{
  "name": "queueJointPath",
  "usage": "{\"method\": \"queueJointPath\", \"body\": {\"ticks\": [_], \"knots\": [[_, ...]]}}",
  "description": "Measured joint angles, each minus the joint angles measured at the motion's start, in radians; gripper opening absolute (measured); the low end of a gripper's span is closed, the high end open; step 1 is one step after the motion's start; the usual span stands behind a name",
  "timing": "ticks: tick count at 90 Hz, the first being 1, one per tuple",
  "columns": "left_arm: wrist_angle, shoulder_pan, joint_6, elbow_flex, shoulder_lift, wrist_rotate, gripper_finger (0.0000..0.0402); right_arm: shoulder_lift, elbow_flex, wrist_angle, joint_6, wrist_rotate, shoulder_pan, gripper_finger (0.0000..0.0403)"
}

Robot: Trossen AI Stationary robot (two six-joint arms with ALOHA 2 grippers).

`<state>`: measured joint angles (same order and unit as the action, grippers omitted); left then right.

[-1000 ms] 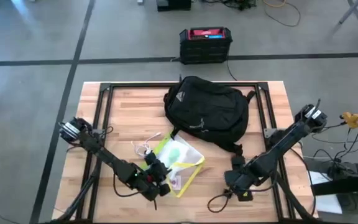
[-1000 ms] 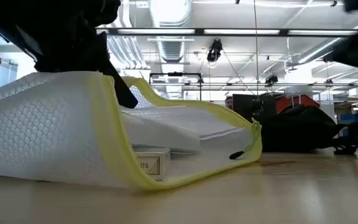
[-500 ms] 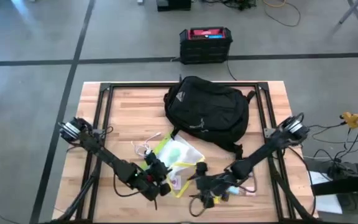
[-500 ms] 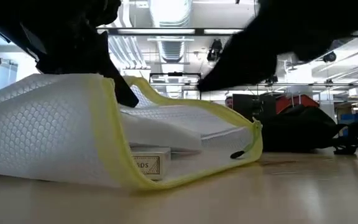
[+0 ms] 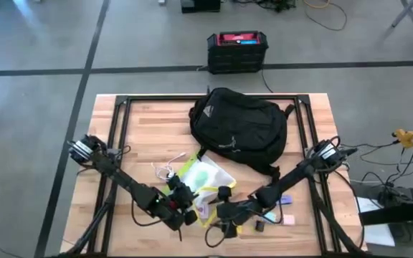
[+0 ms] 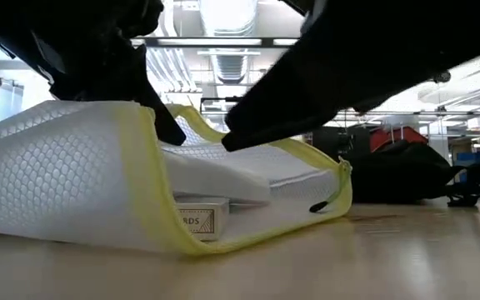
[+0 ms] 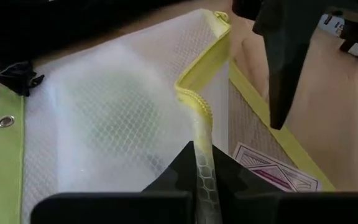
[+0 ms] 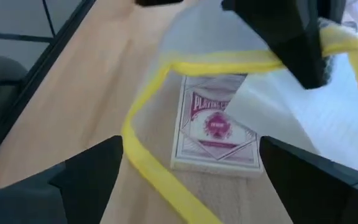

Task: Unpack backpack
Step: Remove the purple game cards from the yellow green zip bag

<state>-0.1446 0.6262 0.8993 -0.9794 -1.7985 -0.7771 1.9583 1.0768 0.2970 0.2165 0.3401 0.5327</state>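
Backpack (image 5: 239, 129) is sitting zipped at the tabletop's (image 5: 149, 129) far middle. Left tool (image 7: 202, 180) is pinching the yellow-edged mesh pouch (image 5: 205, 183) by its rim, near the front edge. Right tool (image 8: 188, 171) is spread wide at the pouch mouth, facing a playing card box (image 8: 216, 134) inside. Small items (image 5: 287, 218) are lying beside the right arm.

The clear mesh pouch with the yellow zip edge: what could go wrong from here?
1. The left end effector pinches only the clear mesh pouch's thin yellow edge; it may slip free.
2. The open right end effector faces the boxed deck of red playing cards; it may snag the mesh or push the deck deeper.
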Motion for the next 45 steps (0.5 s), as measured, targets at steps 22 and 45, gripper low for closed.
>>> {"method": "queueJointPath", "body": {"ticks": [22, 45], "knots": [[-0.006, -0.018, 0.008, 0.0, 0.0, -0.021, 0.0, 0.0, 0.004, 0.0, 0.02, 0.0, 0.001, 0.0387], [-0.009, -0.054, 0.008, 0.0, 0.0, -0.023, 0.0, 0.0, 0.008, -0.005, 0.007, 0.0, -0.02, 0.04]]}}
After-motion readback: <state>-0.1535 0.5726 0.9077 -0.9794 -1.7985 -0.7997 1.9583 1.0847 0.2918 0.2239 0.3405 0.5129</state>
